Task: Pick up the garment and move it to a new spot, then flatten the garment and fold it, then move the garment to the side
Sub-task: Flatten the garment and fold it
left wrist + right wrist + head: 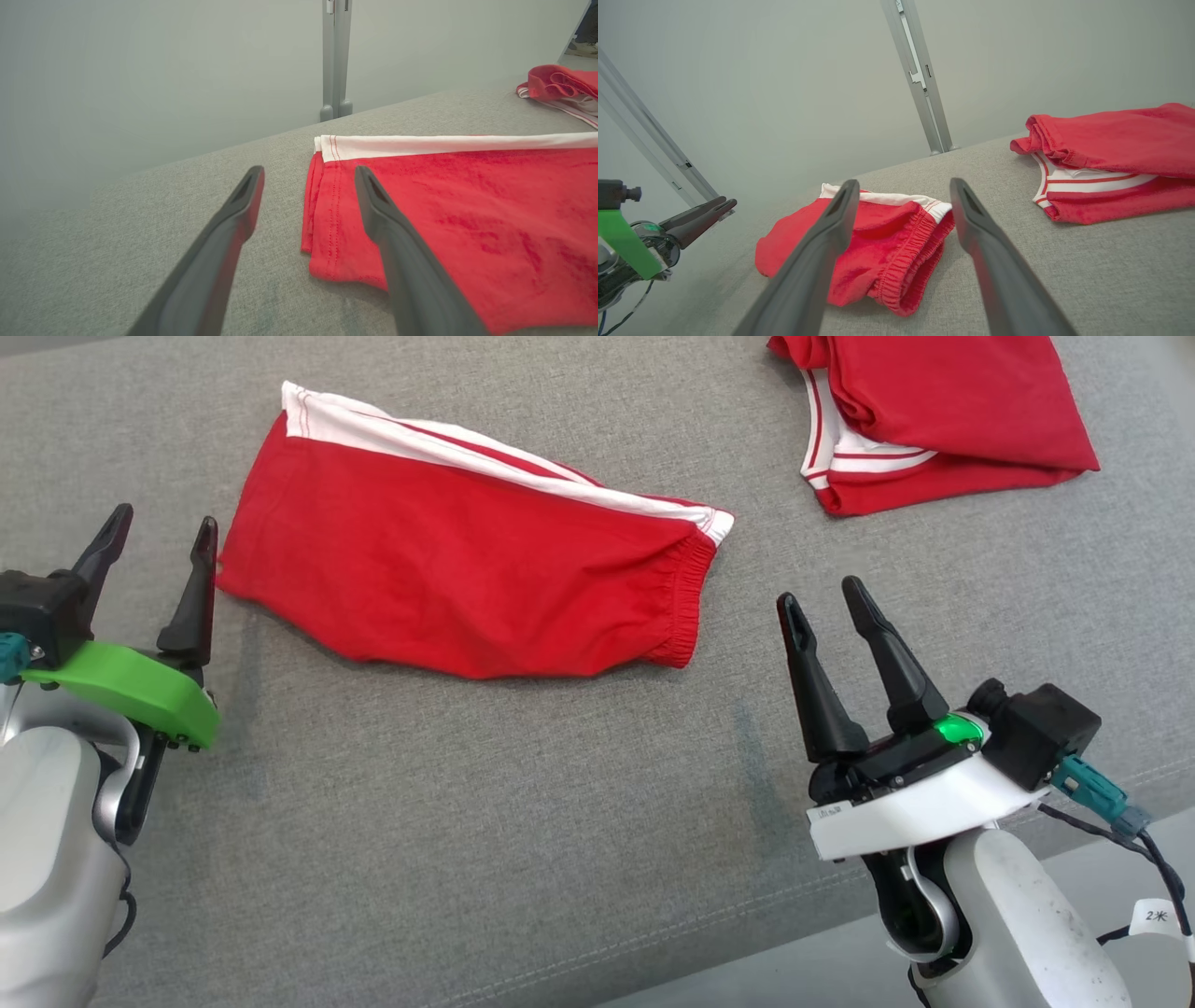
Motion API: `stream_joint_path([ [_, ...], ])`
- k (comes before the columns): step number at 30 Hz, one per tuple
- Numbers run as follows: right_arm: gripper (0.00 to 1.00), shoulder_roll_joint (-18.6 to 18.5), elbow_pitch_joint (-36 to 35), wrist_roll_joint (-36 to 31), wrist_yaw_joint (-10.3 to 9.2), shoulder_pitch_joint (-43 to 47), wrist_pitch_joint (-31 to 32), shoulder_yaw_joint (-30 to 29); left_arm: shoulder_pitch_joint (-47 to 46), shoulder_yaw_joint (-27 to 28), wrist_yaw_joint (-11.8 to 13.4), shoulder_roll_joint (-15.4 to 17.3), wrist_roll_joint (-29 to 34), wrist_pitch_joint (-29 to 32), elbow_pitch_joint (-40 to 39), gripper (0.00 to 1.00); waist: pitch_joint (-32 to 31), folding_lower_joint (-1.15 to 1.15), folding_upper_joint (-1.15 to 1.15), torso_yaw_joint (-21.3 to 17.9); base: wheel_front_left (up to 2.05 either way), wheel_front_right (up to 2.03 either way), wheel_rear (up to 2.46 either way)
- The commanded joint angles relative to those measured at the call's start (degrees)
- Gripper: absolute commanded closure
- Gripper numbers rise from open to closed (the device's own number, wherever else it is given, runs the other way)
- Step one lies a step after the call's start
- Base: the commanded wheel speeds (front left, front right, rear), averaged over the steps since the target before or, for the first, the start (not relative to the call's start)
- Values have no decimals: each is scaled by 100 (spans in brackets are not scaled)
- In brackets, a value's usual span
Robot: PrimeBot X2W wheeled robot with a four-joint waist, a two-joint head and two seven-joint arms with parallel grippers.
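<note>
A red garment [467, 569], a pair of shorts with a white side stripe and an elastic waistband, lies folded flat on the grey surface. My left gripper [159, 532] stands open just left of its hem edge, empty. In the left wrist view the garment [467, 219] lies to the right of my left gripper [308, 175], whose right finger hangs over the hem corner. My right gripper [822, 597] is open and empty, just right of the waistband. In the right wrist view the garment [896, 242] lies beyond my right gripper [901, 186].
A second red garment [934, 420] with white trim lies folded at the back right, also seen as a red pile [1111, 158]. The grey cushion's front edge [747, 933] runs along the lower right. A metal post [335, 60] stands behind the surface.
</note>
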Motion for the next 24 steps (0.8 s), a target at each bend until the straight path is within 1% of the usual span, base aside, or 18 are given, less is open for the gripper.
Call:
stream_joint_path([
  [1, 0, 5, -32, -51, 0, 77, -23, -18, 44, 47, -23, -36, 67, -6, 63, 0, 78, 1, 0, -64, 0, 0, 0],
  [5, 0, 8, -70, -77, 0, 75, -23, -14, -72, 141, -73, -189, 96, -7, 381, 0, 186, 1, 0, -161, 0, 0, 0],
  [8, 0, 0, -95, -84, 0, 54, -23, 18, -191, 159, -100, -242, 106, -7, 665, 0, 266, 1, 0, -230, 0, 0, 0],
  [12, 0, 3, -108, -86, 0, 36, -23, 20, -306, 13, -105, -303, 18, -8, 948, 0, 352, 1, 0, -286, 0, 0, 0],
  [20, 0, 33, -145, -93, 0, -66, -23, 40, -676, -449, -104, -135, -189, -8, 1467, 0, 557, 1, 0, -385, 0, 0, 0],
  [24, 0, 52, -107, -91, 0, -76, -23, 57, -780, -642, -104, -132, -380, -2, 1680, 0, 617, 1, 0, -420, 0, 0, 0],
])
